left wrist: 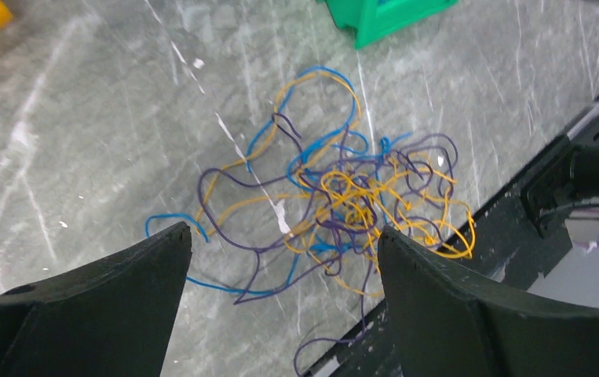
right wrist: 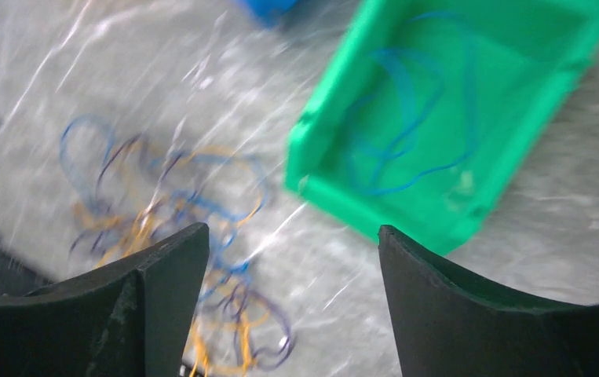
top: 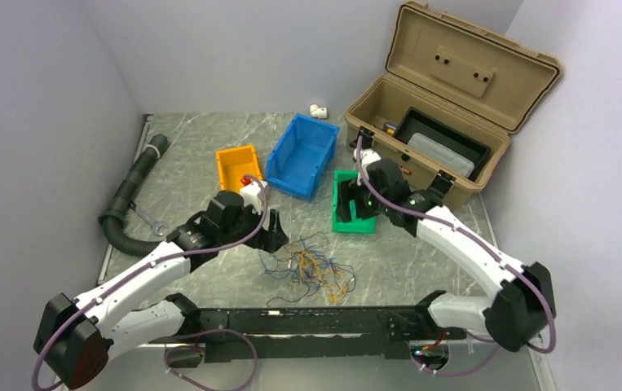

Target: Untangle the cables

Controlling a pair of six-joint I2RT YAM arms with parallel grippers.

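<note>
Both pincers gape wide, empty: the left pincer [left wrist: 284, 243] hovers over the single tangle of cables [left wrist: 343, 196] on the tabletop [left wrist: 84, 118]; the right pincer [right wrist: 292, 239] hangs above the one green bin [right wrist: 374, 208], at the tangle's one o'clock, with one blue cable [right wrist: 429, 171] inside.

Wide-spread left end effector [left wrist: 284, 242], wide-spread right end effector [right wrist: 292, 238]

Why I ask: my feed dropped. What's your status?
Left gripper open, right gripper open, both empty. Cables tangled on table; blue cable in green bin. Nothing blocking.
</note>
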